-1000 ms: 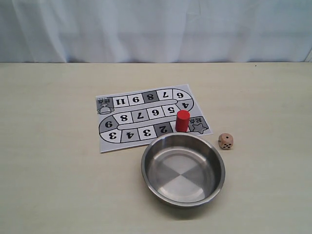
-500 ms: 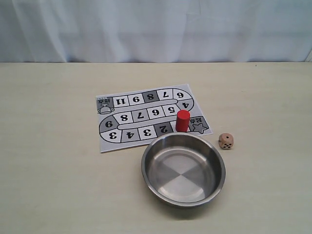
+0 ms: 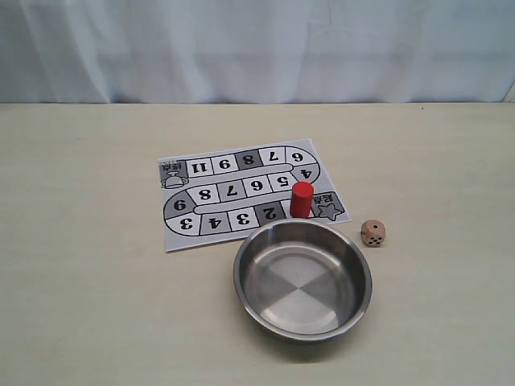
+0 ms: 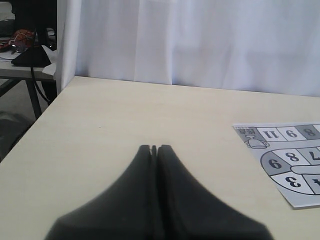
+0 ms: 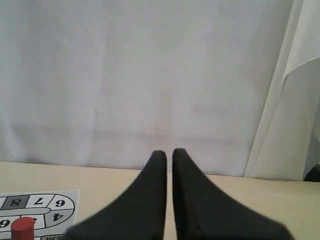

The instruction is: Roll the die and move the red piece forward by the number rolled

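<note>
Nearby, the die (image 3: 372, 233) waits beside my rolling bowl (image 3: 302, 279); red piece (image 3: 302, 199) upright; both jaws pressed together, empty.

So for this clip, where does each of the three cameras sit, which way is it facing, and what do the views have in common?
Exterior view: raised, off the arms, looking down across the table at the game board, red piece, die and steel bowl; no robot part shows.
Left wrist view: low over the table, facing the white curtain; the left gripper shows with fingers together.
Right wrist view: likewise low, facing the curtain; the right gripper shows nearly closed.
Shared: all three show the board; exterior and right wrist views both show the red piece.
</note>
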